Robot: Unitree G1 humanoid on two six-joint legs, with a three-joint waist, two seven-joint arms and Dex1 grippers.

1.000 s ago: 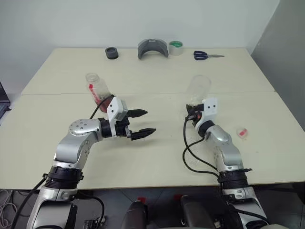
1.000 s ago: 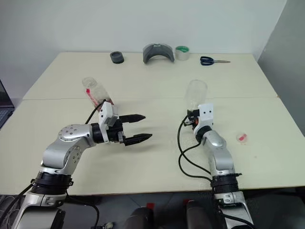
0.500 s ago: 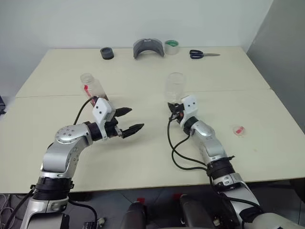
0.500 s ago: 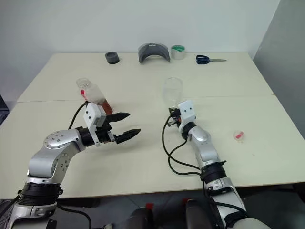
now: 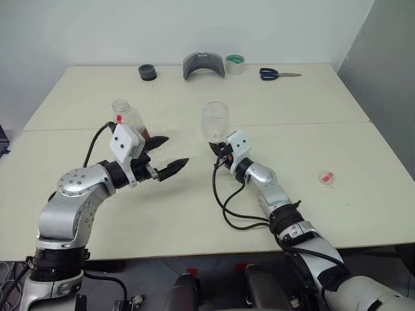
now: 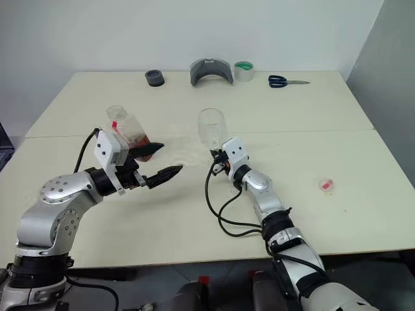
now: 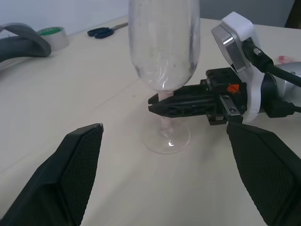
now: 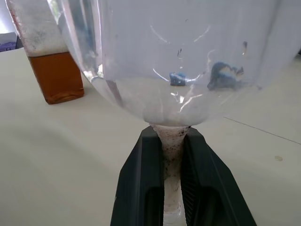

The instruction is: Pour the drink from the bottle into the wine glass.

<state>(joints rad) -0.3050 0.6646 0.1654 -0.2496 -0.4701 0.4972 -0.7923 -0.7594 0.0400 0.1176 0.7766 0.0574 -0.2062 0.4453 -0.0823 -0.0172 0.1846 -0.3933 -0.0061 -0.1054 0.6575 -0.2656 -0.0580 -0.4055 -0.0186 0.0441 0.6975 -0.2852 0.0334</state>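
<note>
Left eye view: right gripper [image 5: 218,148], fingers pinching the wine glass [image 5: 215,120] stem, has slid it toward the bottle [image 5: 131,122]; left gripper [image 5: 166,155] waits wide, pouring next.

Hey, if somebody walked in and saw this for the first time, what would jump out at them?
Mid-table, the right gripper is shut on the stem of the empty wine glass, holding it upright. To its left, the open left gripper reaches beside the uncapped bottle, with reddish-brown drink low inside. A small red-and-white cap lies alone at the right.
</note>
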